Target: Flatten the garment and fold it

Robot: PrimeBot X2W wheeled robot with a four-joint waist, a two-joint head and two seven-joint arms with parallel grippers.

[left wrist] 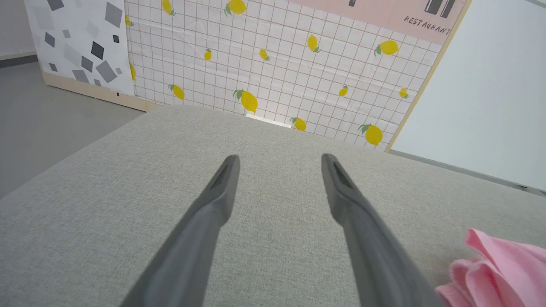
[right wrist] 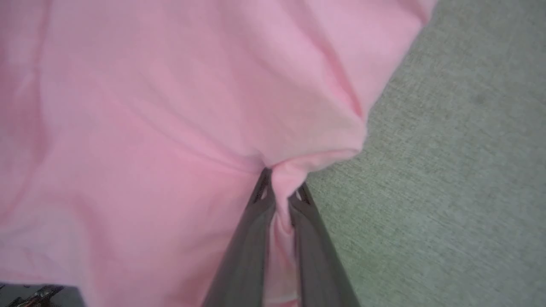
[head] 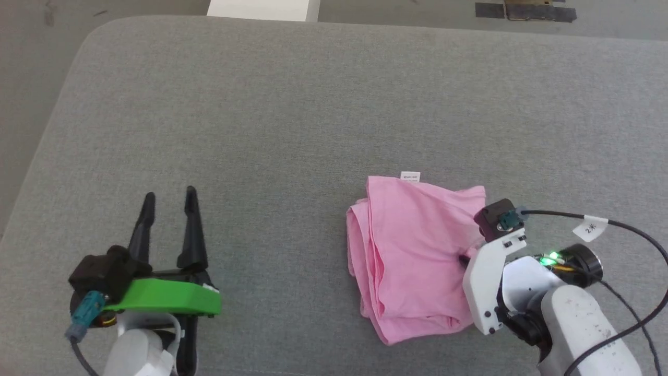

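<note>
Head view overhead, wrist views low, all sharing the garment (head: 412,250).

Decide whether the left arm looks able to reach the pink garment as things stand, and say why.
Probably yes: only grey surface lies between the open left gripper and the garment, with nothing blocking.

The garment (head: 412,250) is thin pink cloth, soft, matt and creased; its tag (head: 409,176) is white, material not discernible. The table (head: 292,115) is covered in grey woven fabric, matt and finely textured. The left gripper (head: 170,193) has dark fingers (left wrist: 213,200), smooth and matt, seemingly plastic. The green cover (head: 167,297) is smooth plastic with slight sheen. The bracket (head: 485,282) is smooth white plastic. The cable (head: 553,212) is black and smooth, with a white paper label (head: 591,227). The wall panel (left wrist: 277,64) looks smooth, faintly glossy.
</note>
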